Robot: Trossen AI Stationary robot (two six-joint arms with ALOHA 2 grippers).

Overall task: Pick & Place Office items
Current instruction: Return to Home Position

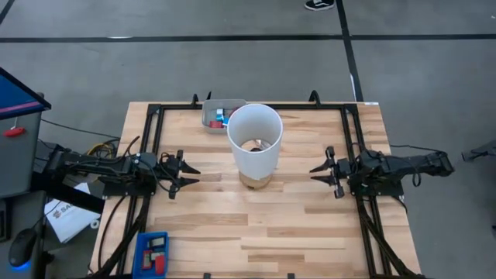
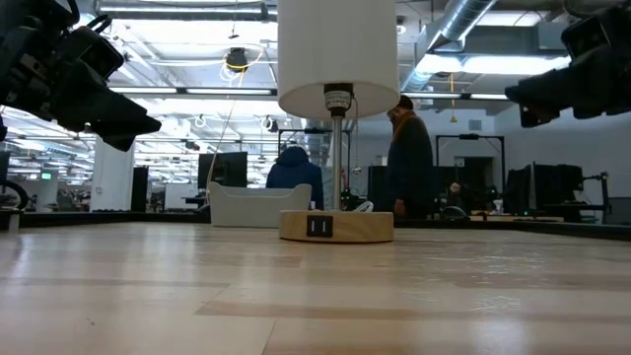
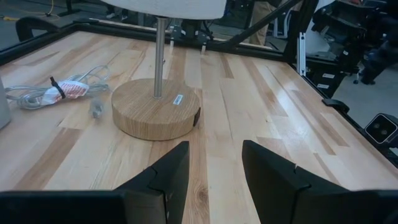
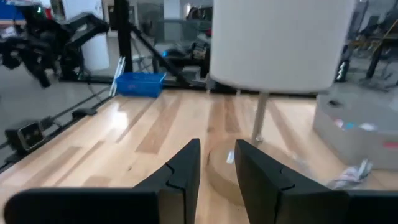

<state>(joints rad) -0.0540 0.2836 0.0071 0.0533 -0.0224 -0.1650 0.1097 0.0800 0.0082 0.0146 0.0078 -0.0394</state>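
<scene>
Small red and light blue office items lie in a grey tray at the table's far edge, behind a tall white cylinder on a round wooden base. Other small pieces, red and dark, lie in a blue tray at the near left corner. My left gripper hangs open at the table's left, pointing at the cylinder, with nothing between its fingers. My right gripper hangs at the right, also pointing at the cylinder, its fingers a narrow gap apart and empty.
A bundled grey cable lies on the table beside the wooden base, toward the grey tray. A black frame borders the table. Bare wood lies between each gripper and the base. People stand in the room beyond the far edge.
</scene>
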